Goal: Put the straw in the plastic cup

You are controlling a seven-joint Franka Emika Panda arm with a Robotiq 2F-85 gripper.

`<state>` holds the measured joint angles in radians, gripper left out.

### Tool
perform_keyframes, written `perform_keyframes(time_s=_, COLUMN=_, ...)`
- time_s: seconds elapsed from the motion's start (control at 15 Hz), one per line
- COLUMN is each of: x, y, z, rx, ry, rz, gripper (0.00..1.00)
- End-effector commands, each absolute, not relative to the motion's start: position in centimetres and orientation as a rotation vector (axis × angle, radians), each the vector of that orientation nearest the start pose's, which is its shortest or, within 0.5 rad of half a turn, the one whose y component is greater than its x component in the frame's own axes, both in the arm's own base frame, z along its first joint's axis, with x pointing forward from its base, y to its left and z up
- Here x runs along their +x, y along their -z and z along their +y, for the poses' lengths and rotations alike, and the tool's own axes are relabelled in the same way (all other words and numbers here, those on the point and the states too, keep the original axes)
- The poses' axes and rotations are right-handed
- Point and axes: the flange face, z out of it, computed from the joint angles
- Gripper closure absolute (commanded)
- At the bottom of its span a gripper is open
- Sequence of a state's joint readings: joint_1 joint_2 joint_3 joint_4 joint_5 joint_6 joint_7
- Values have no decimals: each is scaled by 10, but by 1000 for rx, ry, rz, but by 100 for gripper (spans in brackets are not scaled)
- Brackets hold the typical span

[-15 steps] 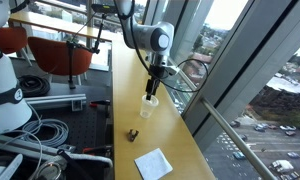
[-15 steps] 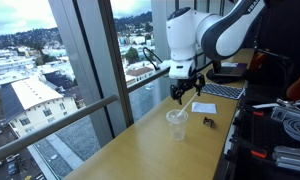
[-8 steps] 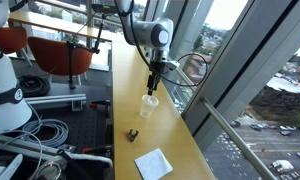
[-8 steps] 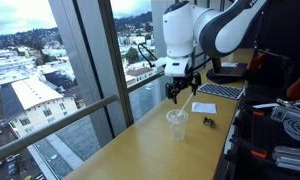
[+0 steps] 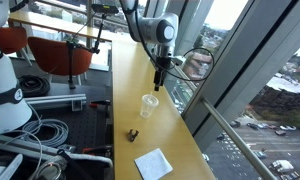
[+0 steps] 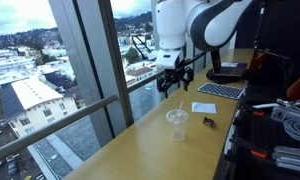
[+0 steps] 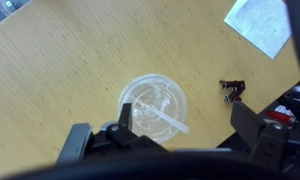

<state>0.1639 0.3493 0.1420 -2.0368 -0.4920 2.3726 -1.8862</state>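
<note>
While the pincer (image 5: 159,81) is hanging above the plastic cup (image 5: 149,103) in both exterior views, its jaws are standing wide apart and gripping nothing; in the wrist view its dark fingers (image 7: 82,143) are showing at either side of the lower edge with bare space between them. The cup (image 7: 155,107) is standing upright on the wooden worktop (image 5: 130,88), well below the fingertips and not touching them. The straw (image 7: 166,118) is sticking up out of the cup, leaning aslant with its upper end above the rim. A small dark brown lump (image 7: 231,88) is sitting on the worktop near the cup, apart from it. A flat white square sheet (image 7: 260,22) is lying farther off, beyond the lump. In an exterior view a dark flat keyboard-like object (image 6: 222,91) is resting just past the sheet (image 6: 203,107).
</note>
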Motion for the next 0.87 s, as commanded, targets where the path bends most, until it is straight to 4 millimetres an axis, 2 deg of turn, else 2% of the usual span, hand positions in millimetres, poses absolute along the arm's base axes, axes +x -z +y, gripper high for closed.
perform_keyframes(time_s=0.0, x=573, y=-276, z=172, rx=889, ry=300, rz=2793, gripper=0)
perform_keyframes(time_s=0.2, x=578, y=-283, z=170, rx=925, ry=300, rz=2789, gripper=0)
perform_keyframes(time_s=0.8, x=578, y=-283, z=170, rx=932, ry=297, rz=2791, gripper=0)
